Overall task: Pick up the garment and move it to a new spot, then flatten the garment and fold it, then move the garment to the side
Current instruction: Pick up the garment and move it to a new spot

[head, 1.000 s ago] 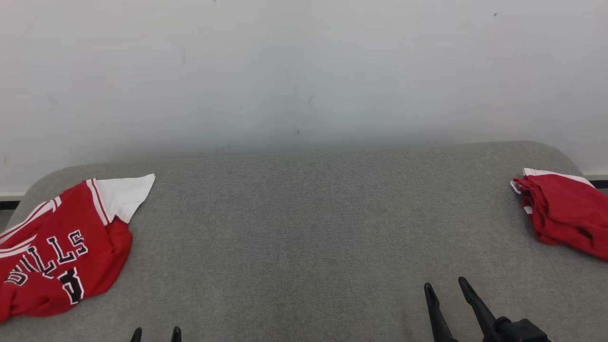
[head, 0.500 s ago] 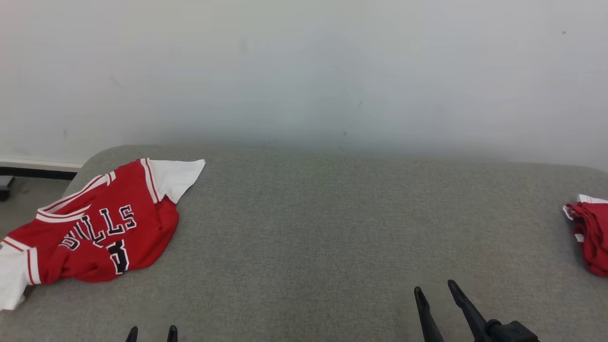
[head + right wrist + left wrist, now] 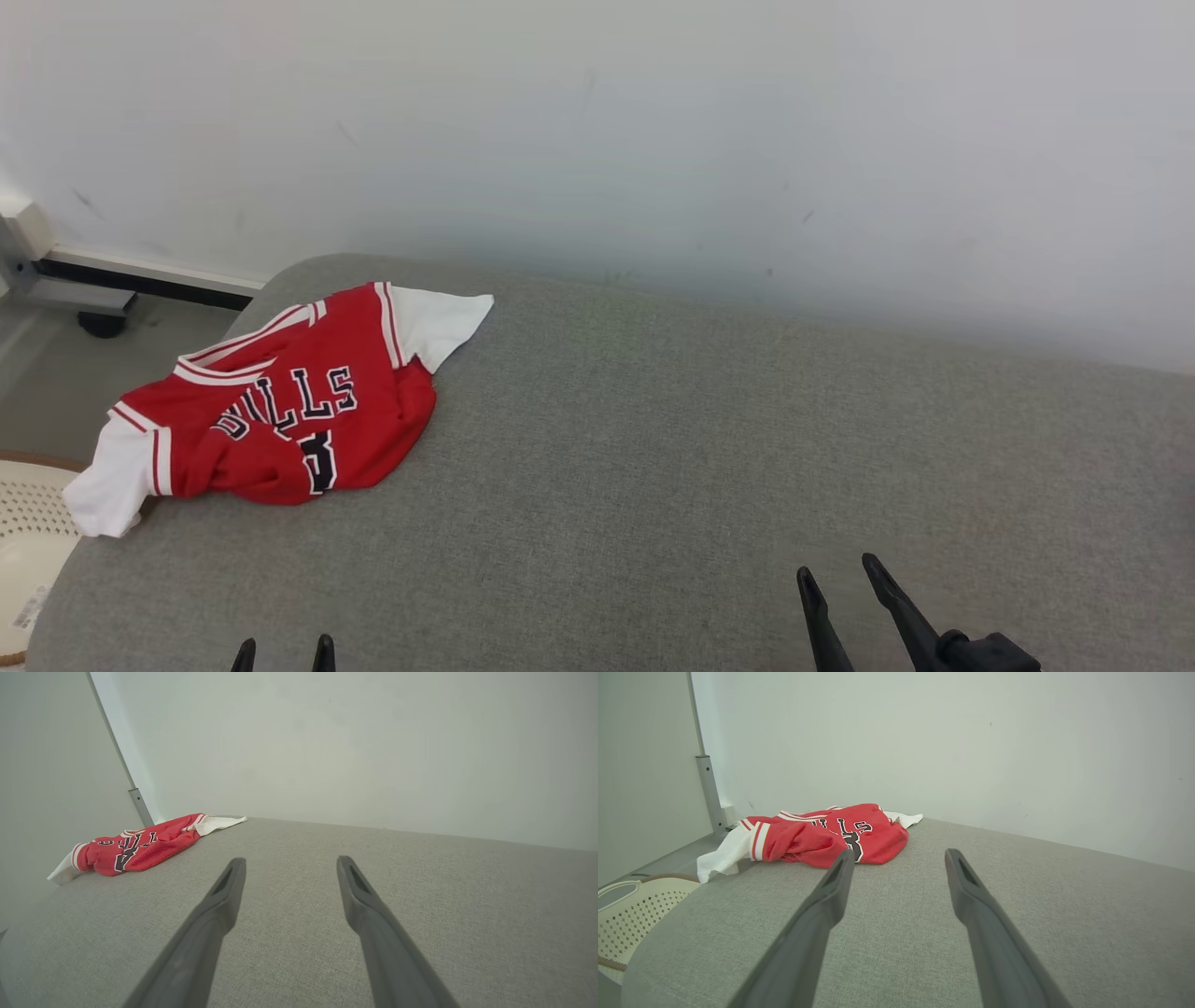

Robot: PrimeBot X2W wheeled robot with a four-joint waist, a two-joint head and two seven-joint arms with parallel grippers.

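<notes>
a crumpled red bulls jersey (image 3: 280, 411) lies at the left end of a grey padded table (image 3: 653, 467), one white sleeve hanging over the edge near a white perforated basket (image 3: 23, 551). the left gripper (image 3: 285, 642) and right gripper (image 3: 836, 565) hover spread and empty, well apart from it. the pick-up seems about to begin; next, a reach leftward to the cloth. the head camera has swung left since earlier, so the jersey sits more central.

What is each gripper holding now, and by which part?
Nothing is held. The left gripper and the right gripper stand open, fingers empty, above the grey padded surface. The red jersey lies crumpled, untouched, near its left end.
</notes>
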